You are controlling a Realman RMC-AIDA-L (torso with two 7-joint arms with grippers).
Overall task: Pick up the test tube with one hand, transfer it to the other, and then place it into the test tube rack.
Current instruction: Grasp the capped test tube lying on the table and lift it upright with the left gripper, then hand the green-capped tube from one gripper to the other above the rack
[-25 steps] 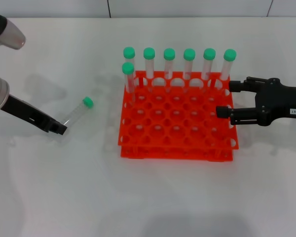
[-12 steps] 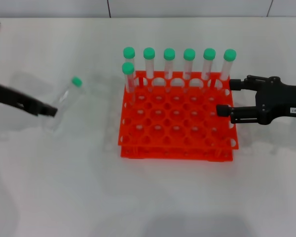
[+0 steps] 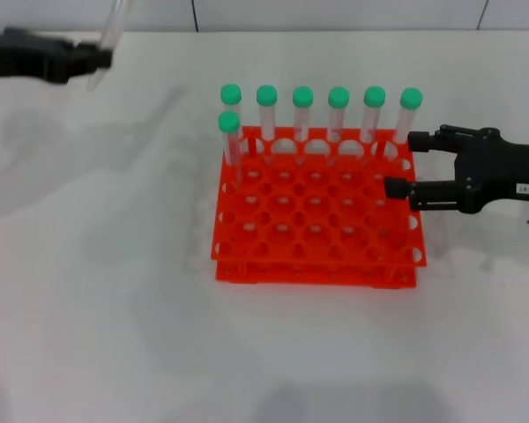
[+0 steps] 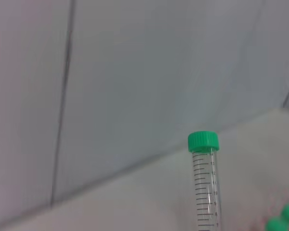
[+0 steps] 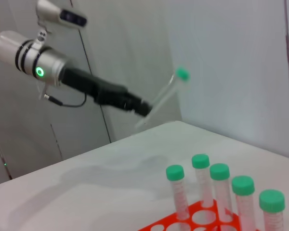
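Note:
My left gripper [image 3: 100, 58] is raised at the far left and is shut on the lower end of the test tube [image 3: 115, 25]. The clear tube slants up past the top edge of the head view, so its cap is hidden there. The left wrist view shows the tube [image 4: 205, 192] with its green cap [image 4: 203, 141]. The right wrist view shows the left gripper [image 5: 142, 109] holding the tube [image 5: 164, 100] tilted in the air. The orange-red rack [image 3: 317, 270] stands in the middle of the table. My right gripper [image 3: 404, 166] is open and empty over the rack's right edge.
Several green-capped tubes [image 3: 302, 115] stand upright along the rack's back row, with one more [image 3: 229, 141] in the second row at the left. They also show in the right wrist view [image 5: 220, 185]. A white table [image 3: 115, 291] surrounds the rack, and a wall lies behind it.
My left gripper has lifted the tube off the table, up and toward the far left. The right gripper has barely moved.

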